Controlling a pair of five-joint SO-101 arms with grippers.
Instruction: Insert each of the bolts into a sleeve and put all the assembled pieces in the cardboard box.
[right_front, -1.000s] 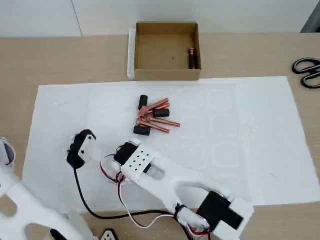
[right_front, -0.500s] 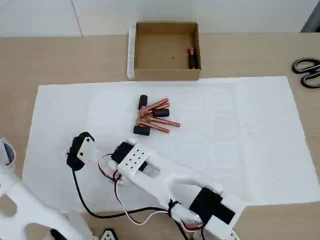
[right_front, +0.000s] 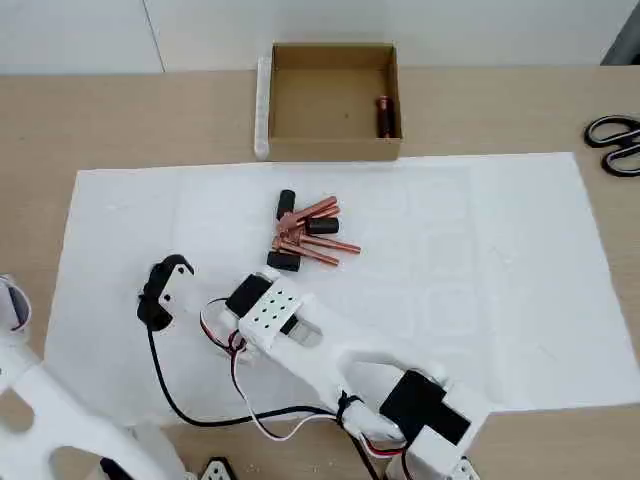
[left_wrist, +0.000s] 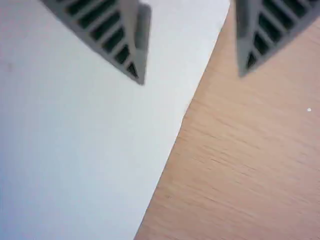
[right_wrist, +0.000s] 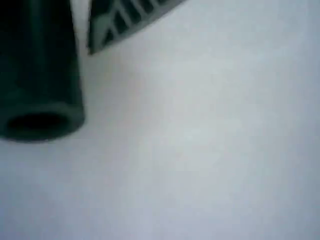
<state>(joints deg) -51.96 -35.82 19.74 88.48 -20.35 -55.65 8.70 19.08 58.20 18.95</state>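
Over the white sheet (right_front: 480, 280), in the part near the arms, the right hand (right_wrist: 75, 45) seems to pinch 1 black sleeve (right_wrist: 37, 75). The tube hangs beside 1 finger (right_wrist: 120, 15) and its open end is free. I think it is held this way so that a bolt can enter this end.

At the sheet's border the left hand (left_wrist: 191, 76) is spread and holds nothing, half above the sheet and half above the bare worktop (left_wrist: 250, 175). Probably it waits there, out of the way, ready to bring a bolt.

The pile (right_front: 305, 233) of copper bolts and 3 more sleeves lies on the sheet between the arms and the box (right_front: 335, 150), within reach of both. In the box 1 finished piece (right_front: 384, 115) lies along a side wall, which leaves room for the others. A pair of scissors (right_front: 615, 140) lies on the worktop, well apart from all this.

I can read no writing, label or brand on any thing.
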